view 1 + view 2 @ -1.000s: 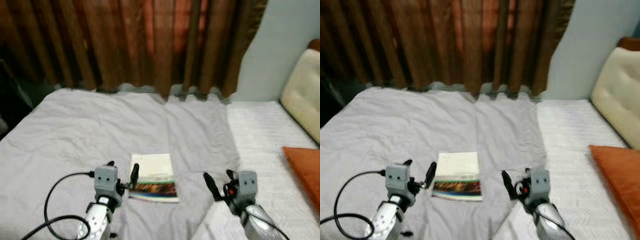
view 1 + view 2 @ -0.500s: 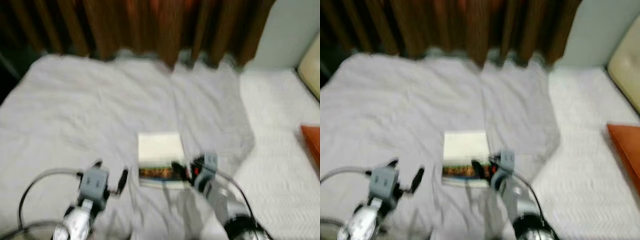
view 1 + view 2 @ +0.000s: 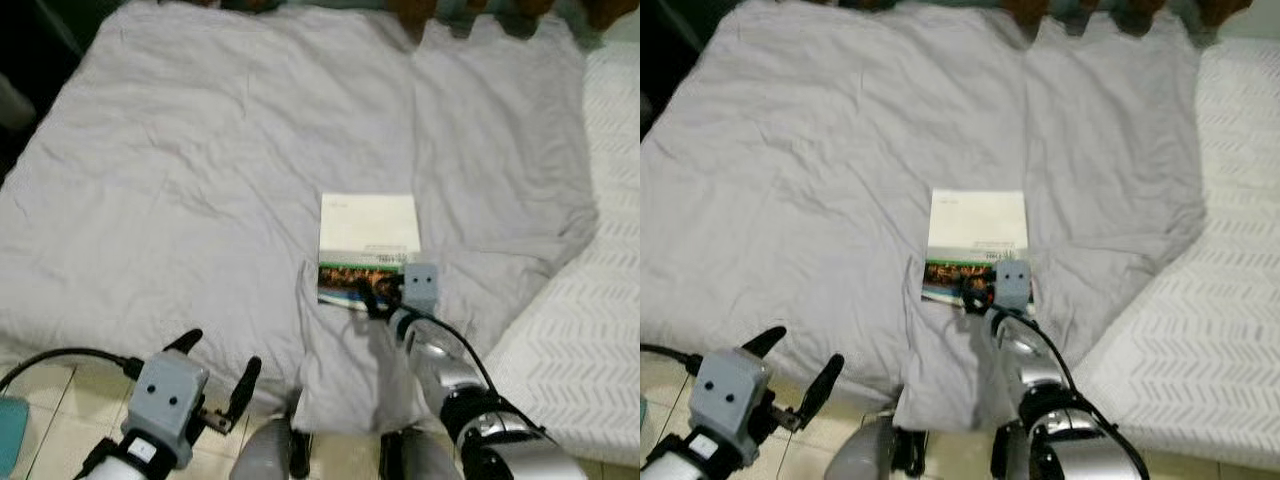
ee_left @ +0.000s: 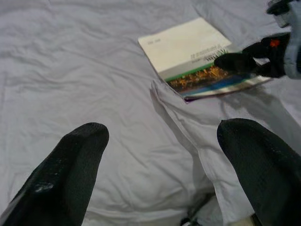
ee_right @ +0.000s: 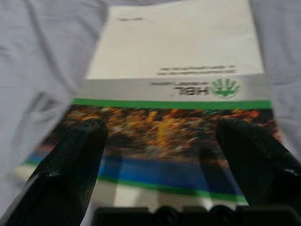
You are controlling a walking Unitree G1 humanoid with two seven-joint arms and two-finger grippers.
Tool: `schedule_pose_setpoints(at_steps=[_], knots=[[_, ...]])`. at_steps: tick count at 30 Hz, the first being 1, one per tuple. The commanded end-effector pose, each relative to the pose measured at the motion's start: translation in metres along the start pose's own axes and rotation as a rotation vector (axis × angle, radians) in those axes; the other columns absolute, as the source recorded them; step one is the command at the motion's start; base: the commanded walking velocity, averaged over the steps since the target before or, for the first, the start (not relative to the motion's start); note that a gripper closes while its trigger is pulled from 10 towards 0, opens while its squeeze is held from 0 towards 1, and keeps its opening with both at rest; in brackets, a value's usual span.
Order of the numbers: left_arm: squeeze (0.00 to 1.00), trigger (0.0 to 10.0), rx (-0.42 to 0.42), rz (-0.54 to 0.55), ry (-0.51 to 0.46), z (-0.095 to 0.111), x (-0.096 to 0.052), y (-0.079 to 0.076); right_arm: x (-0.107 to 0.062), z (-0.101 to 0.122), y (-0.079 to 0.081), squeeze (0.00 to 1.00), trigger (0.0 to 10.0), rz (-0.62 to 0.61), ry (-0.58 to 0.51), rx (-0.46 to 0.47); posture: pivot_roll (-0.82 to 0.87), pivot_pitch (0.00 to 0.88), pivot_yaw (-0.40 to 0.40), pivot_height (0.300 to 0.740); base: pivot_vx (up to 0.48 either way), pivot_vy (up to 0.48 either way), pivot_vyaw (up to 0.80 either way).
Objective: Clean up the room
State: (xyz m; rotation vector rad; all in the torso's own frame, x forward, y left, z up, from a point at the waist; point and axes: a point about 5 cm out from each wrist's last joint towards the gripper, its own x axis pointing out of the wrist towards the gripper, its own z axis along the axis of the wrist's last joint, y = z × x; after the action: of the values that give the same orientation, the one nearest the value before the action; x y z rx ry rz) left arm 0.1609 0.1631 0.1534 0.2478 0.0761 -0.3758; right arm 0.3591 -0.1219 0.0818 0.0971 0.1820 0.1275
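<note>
A book (image 3: 367, 232) with a white cover and a colourful lower band lies flat on the grey bed sheet (image 3: 200, 180), near the bed's front edge. My right gripper (image 3: 382, 292) is open at the book's near edge, its fingertips over the colourful band. In the right wrist view the book (image 5: 174, 70) lies between the two black fingers (image 5: 70, 160). My left gripper (image 3: 215, 362) is open and holds nothing. It hovers by the bed's front edge, left of the book. From the left wrist, the book (image 4: 188, 52) and the right gripper (image 4: 244, 59) lie ahead.
A white quilted cover (image 3: 600, 300) lies on the right side of the bed. Brown curtain hems (image 3: 410, 12) hang at the far edge. Tiled floor (image 3: 40, 400) shows below the bed's front edge, with a teal object (image 3: 8, 445) at the lower left. A black cable (image 3: 60, 355) trails from my left wrist.
The camera has tilted down and closer to the bed. My right gripper has lowered to the book's near edge. My left gripper has dropped back, away from the book.
</note>
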Motion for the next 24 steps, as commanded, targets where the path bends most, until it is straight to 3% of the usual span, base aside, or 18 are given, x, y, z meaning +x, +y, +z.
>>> schedule_pose_setpoints(at_steps=[1,4,10,17,24], knots=[[0.0,10.0,-0.009,-0.01,0.02,0.002,-0.006,-0.001,-0.002,-0.008,-0.001,0.0,10.0,-0.025,0.022,-0.005,0.26,0.653,0.092,0.74,0.0,0.0,0.0],[0.0,10.0,-0.018,-0.008,0.032,0.008,-0.013,-0.001,0.0,-0.002,-0.006,0.0,10.0,-0.066,0.005,-0.032,0.27,0.663,0.104,0.74,0.0,0.0,0.0],[0.0,10.0,-0.027,-0.016,0.073,0.01,-0.022,0.0,0.002,0.011,-0.013,0.0,10.0,-0.134,-0.051,-0.224,0.27,0.655,0.112,0.74,0.0,0.0,0.0],[0.0,10.0,-0.05,-0.026,0.1,0.007,-0.023,-0.003,-0.001,0.001,-0.027,0.0,10.0,-0.194,0.016,-0.128,0.25,0.663,0.105,0.74,0.0,0.0,0.0],[0.0,10.0,-0.066,-0.026,0.116,0.008,-0.027,-0.004,-0.011,-0.014,-0.046,0.0,10.0,-0.272,0.083,-0.307,0.26,0.662,0.103,0.74,0.0,0.0,0.0]])
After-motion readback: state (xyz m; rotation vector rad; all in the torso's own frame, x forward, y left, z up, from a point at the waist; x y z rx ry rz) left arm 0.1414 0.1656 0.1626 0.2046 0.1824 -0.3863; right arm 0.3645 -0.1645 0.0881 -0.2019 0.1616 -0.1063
